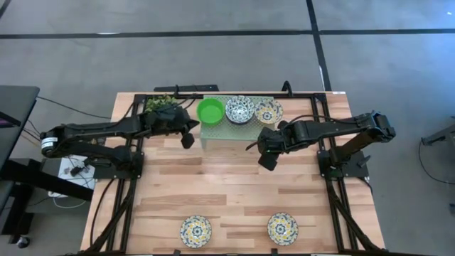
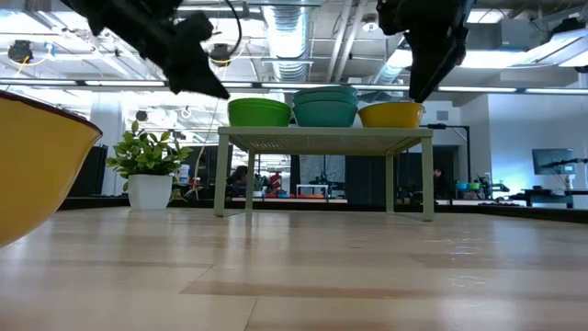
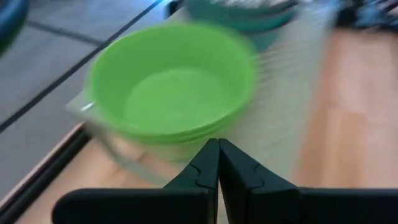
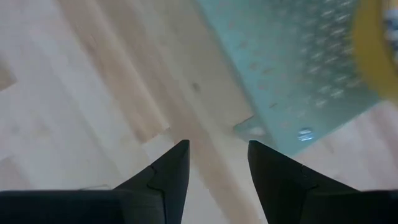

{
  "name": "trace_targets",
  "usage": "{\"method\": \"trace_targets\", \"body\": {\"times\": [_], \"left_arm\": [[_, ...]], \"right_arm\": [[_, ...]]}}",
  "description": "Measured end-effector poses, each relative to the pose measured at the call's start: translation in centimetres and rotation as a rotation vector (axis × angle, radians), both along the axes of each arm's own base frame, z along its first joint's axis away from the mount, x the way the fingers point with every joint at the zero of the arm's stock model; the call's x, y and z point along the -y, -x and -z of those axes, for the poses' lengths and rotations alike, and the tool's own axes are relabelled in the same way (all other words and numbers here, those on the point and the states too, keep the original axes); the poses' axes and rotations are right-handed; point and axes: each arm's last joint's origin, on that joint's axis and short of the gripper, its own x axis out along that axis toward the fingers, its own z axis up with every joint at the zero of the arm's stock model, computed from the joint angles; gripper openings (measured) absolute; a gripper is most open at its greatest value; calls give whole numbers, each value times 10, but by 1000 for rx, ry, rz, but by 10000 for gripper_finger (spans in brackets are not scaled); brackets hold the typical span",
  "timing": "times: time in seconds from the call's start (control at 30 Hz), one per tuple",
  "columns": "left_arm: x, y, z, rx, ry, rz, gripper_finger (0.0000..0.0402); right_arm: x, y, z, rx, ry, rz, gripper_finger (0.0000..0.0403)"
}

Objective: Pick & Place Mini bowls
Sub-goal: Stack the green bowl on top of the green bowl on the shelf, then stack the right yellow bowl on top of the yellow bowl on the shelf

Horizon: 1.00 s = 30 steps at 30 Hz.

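Counting three bowl stacks on rack [image 1: 213, 129], two yellow-blue bowls [image 1: 195, 230] near; left claw [image 1: 188, 140] together, right claw [image 1: 266, 161] apart.

On the rack at the table's far edge you see three groups of mini bowls in a row, all upright. The plain bright green bowls [image 1: 210, 111] sit at the left end; the left wrist view shows more than one rim, so they are nested, the top one empty. Touching them, in the middle, stand the white bowls with blue pattern [image 1: 240, 109], whose outsides look teal in the low view, where two stacked rims show. At the right end sits a yellow-and-blue patterned bowl [image 1: 269, 112], yellow outside. Two more yellow-and-blue bowls rest upright near the table's front edge, well apart: one left [image 1: 195, 230], one right [image 1: 282, 227].
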Motion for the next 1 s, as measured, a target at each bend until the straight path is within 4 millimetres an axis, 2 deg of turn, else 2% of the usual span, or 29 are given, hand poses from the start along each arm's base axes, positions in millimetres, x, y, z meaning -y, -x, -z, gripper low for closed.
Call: {"method": "trace_targets", "body": {"times": [0.27, 0.47, 0.67, 0.83, 1.0], "left_arm": [[33, 17, -28, 162, 47, 191, 7], [50, 23, -33, 174, 50, 280, 28], [57, 23, -31, 164, 54, 313, 62], [57, 23, -32, 165, 53, 314, 78], [57, 23, -32, 166, 53, 314, 77]], "right_arm": [[-7, 0, 0, 3, -69, -33, 159], [-26, 2, 1, -8, -250, -44, 159], [-64, 12, 2, -39, -368, -112, 159], [-103, 27, 3, -54, -385, -194, 159], [-132, 42, 29, -54, -453, -140, 159]]}}
